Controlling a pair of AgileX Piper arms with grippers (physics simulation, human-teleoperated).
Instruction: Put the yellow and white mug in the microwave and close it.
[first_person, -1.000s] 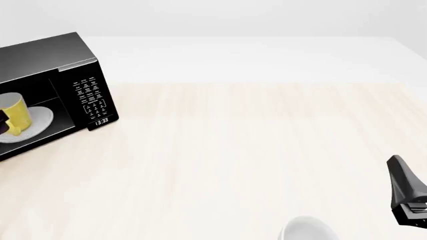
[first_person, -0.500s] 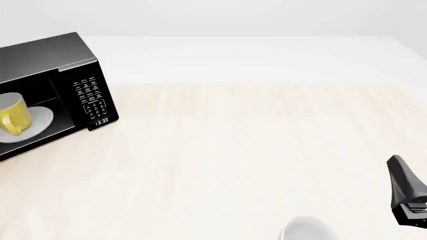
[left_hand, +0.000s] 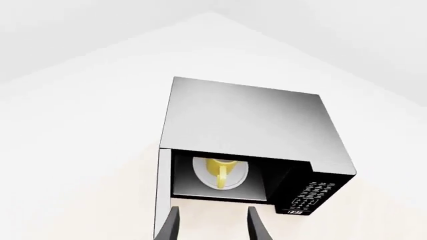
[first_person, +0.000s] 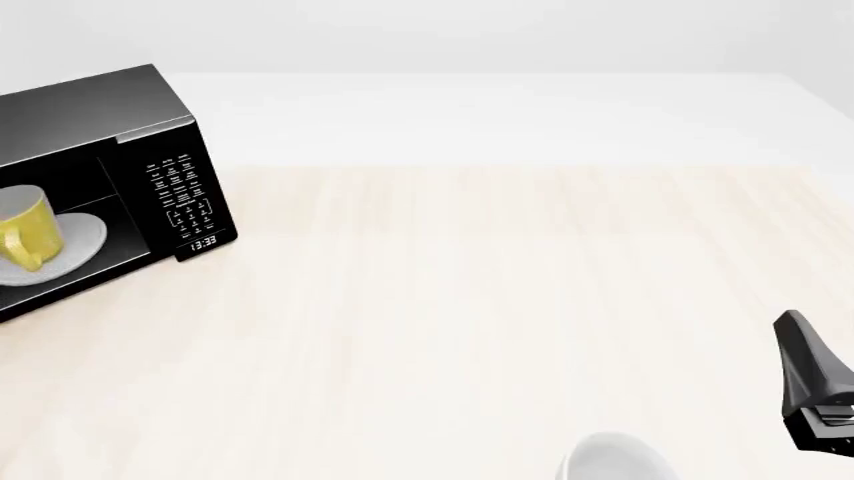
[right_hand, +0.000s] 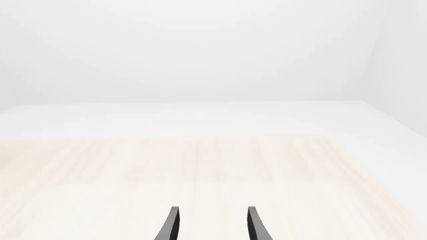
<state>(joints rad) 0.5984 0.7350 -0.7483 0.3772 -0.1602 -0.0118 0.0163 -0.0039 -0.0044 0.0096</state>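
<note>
The left gripper (left_hand: 212, 226) has its jaws spread with nothing between them, pulled back clear of the microwave (left_hand: 248, 127) and looking into its open mouth. The right gripper (right_hand: 212, 226) is likewise spread and empty, parked over bare table (first_person: 534, 300) at the near right, out of the way. The yellow and white mug (first_person: 24, 228) stands upright on the white plate (first_person: 83, 238) inside the cavity, handle facing the opening. The door (left_hand: 162, 190) hangs open on the left side, so closing it appears to be the remaining step. A white-grey vessel (first_person: 611, 458) sits near the table's front edge.
</note>
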